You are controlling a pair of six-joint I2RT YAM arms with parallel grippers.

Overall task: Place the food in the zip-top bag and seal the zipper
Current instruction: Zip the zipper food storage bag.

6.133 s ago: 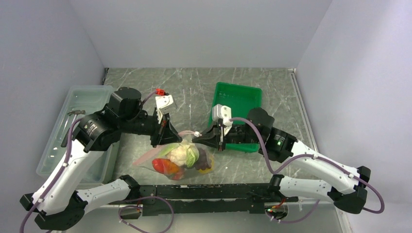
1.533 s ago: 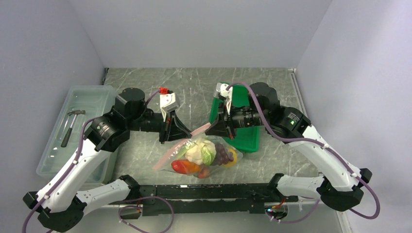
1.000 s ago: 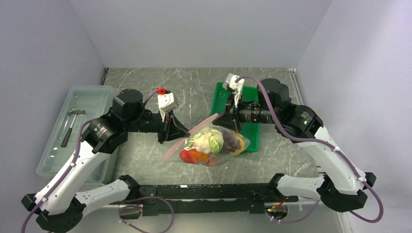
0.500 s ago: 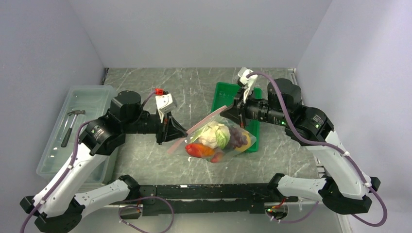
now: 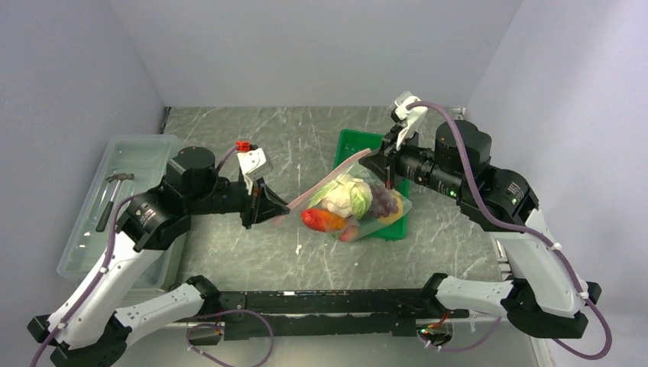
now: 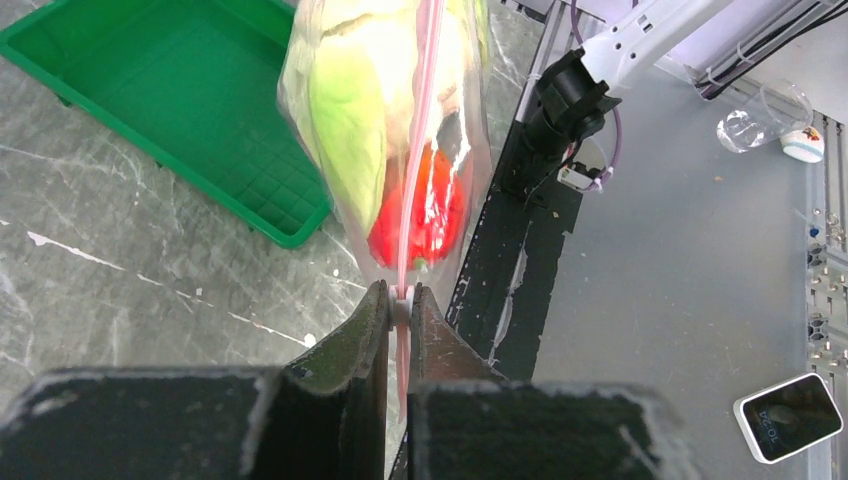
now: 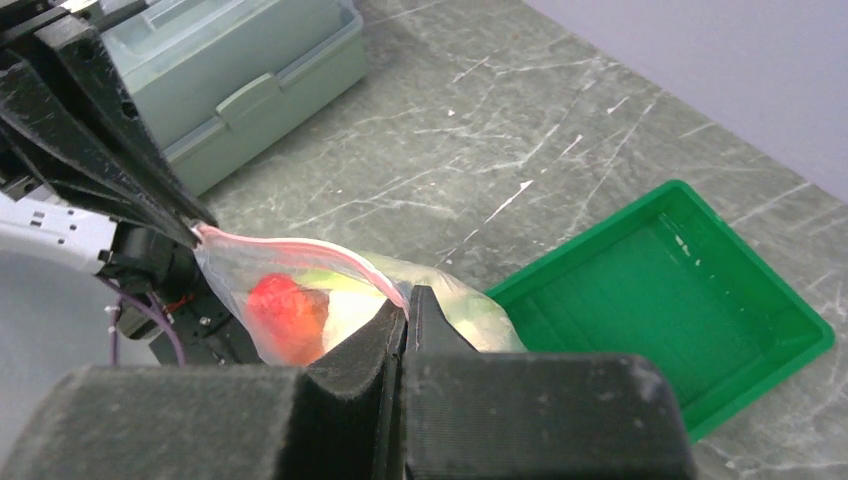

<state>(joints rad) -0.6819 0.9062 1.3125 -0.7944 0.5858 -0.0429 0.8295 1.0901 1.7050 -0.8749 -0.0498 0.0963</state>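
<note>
The clear, crinkly zip-top bag (image 5: 367,223) hangs in the air right of centre, bulging below its mouth. Its zipper (image 5: 325,183), a narrow pale pink strip, is stretched taut and slants up to the right (whether it is pressed shut all along cannot be told). The food sits inside: a pale green-white leafy vegetable (image 5: 345,195) uppermost, a red tomato-like piece (image 5: 321,220) lower left, a dark purple grape bunch (image 5: 382,202) at right.

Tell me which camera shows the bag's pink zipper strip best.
The top external view: the zipper runs stretched in full between the left tool and right tool. The left wrist view sees it edge-on, a thin line over the food. The right wrist view shows it close but foreshortened.
</note>
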